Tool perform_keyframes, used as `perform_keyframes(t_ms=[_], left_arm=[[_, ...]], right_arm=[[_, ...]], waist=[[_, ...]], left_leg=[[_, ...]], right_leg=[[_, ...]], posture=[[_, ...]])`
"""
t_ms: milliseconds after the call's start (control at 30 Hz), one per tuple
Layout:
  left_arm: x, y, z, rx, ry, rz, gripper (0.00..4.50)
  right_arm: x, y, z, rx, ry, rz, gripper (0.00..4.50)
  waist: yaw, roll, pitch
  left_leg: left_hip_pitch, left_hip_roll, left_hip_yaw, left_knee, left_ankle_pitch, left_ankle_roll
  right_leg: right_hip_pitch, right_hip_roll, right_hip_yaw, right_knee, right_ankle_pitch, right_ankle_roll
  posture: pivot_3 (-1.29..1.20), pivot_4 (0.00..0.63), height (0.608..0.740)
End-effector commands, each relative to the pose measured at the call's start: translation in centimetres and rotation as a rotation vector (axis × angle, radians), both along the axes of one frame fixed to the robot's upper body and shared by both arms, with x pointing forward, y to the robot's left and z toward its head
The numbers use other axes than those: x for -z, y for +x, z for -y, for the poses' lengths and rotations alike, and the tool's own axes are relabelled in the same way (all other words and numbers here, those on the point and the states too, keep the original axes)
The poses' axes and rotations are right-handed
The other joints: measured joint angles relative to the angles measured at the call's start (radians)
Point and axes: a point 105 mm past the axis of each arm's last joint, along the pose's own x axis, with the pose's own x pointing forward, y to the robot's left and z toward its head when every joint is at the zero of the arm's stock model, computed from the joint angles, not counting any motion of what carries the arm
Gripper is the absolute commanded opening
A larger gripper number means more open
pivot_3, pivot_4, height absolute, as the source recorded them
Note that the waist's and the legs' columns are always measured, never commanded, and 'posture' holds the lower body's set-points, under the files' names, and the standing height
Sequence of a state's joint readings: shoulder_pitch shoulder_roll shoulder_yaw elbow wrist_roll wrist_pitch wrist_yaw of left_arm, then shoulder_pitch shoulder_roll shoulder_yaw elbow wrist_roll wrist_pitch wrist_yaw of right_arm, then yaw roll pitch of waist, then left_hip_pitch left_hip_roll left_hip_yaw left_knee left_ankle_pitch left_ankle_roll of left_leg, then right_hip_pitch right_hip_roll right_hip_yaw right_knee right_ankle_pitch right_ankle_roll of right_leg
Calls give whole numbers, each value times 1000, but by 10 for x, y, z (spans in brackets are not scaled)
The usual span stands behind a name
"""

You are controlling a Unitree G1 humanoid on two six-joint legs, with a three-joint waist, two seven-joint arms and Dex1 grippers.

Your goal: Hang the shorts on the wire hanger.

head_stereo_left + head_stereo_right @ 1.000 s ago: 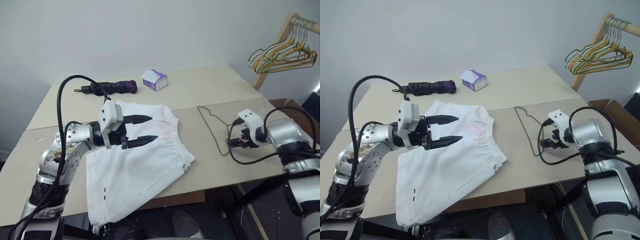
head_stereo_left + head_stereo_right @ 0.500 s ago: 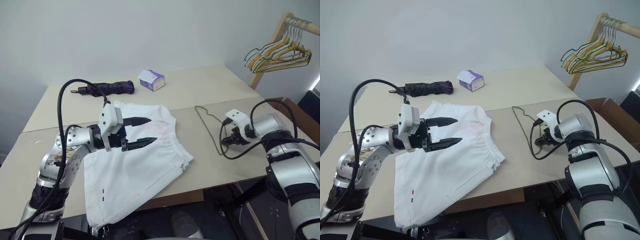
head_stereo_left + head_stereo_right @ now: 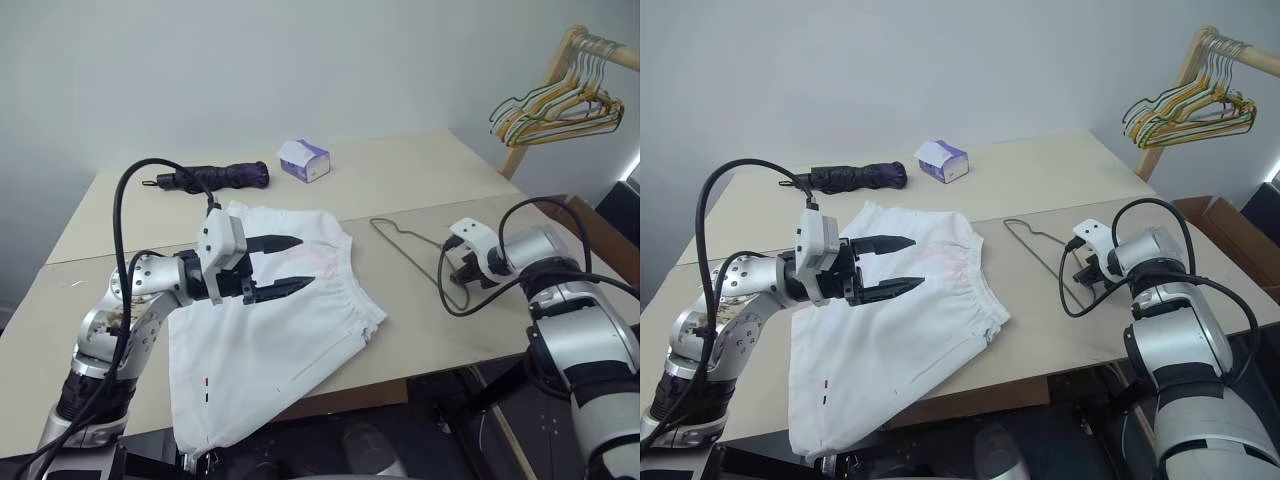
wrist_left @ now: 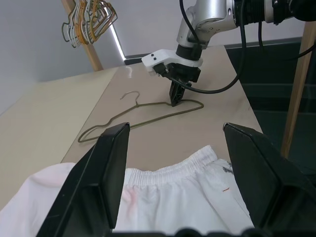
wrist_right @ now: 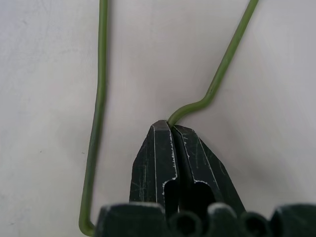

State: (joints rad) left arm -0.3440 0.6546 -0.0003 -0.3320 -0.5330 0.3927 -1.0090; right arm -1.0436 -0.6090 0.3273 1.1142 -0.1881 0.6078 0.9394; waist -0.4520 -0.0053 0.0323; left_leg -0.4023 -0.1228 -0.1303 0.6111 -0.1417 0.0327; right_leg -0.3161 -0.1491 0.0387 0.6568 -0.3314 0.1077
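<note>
Right wrist view: right gripper (image 5: 172,129) now clamped shut on wire hanger (image 5: 219,70), previously open. Left gripper (image 3: 292,264) spread wide, empty, above shorts (image 3: 275,340). Hanger secured; ready for lifting.

Left gripper (image 3: 281,265) level, fingers spread — right gripper (image 5: 172,129) angled down, fingers pressed together.

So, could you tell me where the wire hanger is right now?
The wire hanger lies flat on the table, right of the shorts, with the right gripper shut on its wire.
</note>
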Motion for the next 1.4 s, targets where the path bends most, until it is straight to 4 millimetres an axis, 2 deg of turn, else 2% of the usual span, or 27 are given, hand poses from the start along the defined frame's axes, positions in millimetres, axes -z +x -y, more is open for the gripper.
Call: perform_keyframes(t_ms=[33,100,200,300,367,433,600,767,900,933,1067,1133,1200,1400], left_arm=[[-14,4,2,-7,-15,61,3257],[-15,7,2,-18,-21,61,3257],[-15,17,1,-34,-2,14,3257],[-20,34,1,-89,-20,-26,3257],[-25,44,1,-120,-31,-51,3257],[-32,51,3,-132,-58,-64,3257],[-48,60,8,-87,-86,-91,3257],[-53,64,13,-16,-49,-131,3257],[-45,64,22,46,29,-141,4409],[-42,64,23,64,53,-144,4462],[-19,60,32,121,191,-159,4462],[-1,68,33,64,279,-151,4462],[9,78,34,0,312,-158,4462],[16,94,38,-80,280,-197,4462]], right_arm=[[-15,7,13,63,-7,91,23],[-24,10,22,85,-45,162,23],[-50,19,40,141,-117,368,23],[-86,22,48,70,-296,726,23],[-110,13,38,-50,-399,947,23],[-132,0,23,-224,-585,1150,23],[-151,-31,-27,-680,-827,1437,23],[-157,-47,-50,-938,-928,1569,23],[-158,-48,-60,-1024,-946,1592,0],[-159,-48,-62,-1029,-944,1595,0],[-164,-46,-71,-1065,-945,1620,0],[-167,-44,-73,-1073,-951,1623,0],[-169,-44,-74,-1074,-952,1624,0],[-171,-44,-76,-1088,-949,1623,0]], waist=[[0,0,0],[3,0,0],[6,0,0],[8,0,0],[7,0,0],[1,0,0],[-23,1,0],[-48,0,1],[-59,0,1],[-61,0,1],[-66,0,1],[-67,0,1],[-66,0,1],[-66,-1,1]], left_leg=[[0,0,0,0,0,0],[0,0,0,0,0,0],[-2,-1,0,0,0,0],[-2,-1,-1,1,0,0],[-2,-1,0,1,0,0],[-2,-1,0,1,0,0],[-1,-1,1,1,0,0],[2,0,1,1,0,0],[3,-1,2,0,0,0],[3,-1,2,0,0,0],[4,0,2,0,0,0],[4,0,2,0,0,0],[5,0,2,0,0,0],[4,0,2,0,0,1]], right_leg=[[0,0,0,0,0,0],[0,0,0,0,0,0],[-1,0,0,0,0,0],[-1,-1,0,0,-1,2],[-2,-1,0,1,-3,5],[-2,-1,1,1,-3,5],[-1,-1,1,1,-3,5],[-1,0,1,0,-3,5],[2,0,1,0,-3,5],[2,0,1,0,-3,5],[3,0,1,0,-3,5],[3,0,2,0,-3,5],[4,0,2,0,-3,5],[3,0,2,0,-3,5]], posture=[[-369,0,740],[-377,0,740],[-389,0,740],[-401,0,740],[-417,0,740],[-428,0,740],[-467,0,740],[-489,0,740],[-490,0,740],[-489,0,740],[-489,0,740],[-490,0,740],[-489,0,740],[-489,0,740]])
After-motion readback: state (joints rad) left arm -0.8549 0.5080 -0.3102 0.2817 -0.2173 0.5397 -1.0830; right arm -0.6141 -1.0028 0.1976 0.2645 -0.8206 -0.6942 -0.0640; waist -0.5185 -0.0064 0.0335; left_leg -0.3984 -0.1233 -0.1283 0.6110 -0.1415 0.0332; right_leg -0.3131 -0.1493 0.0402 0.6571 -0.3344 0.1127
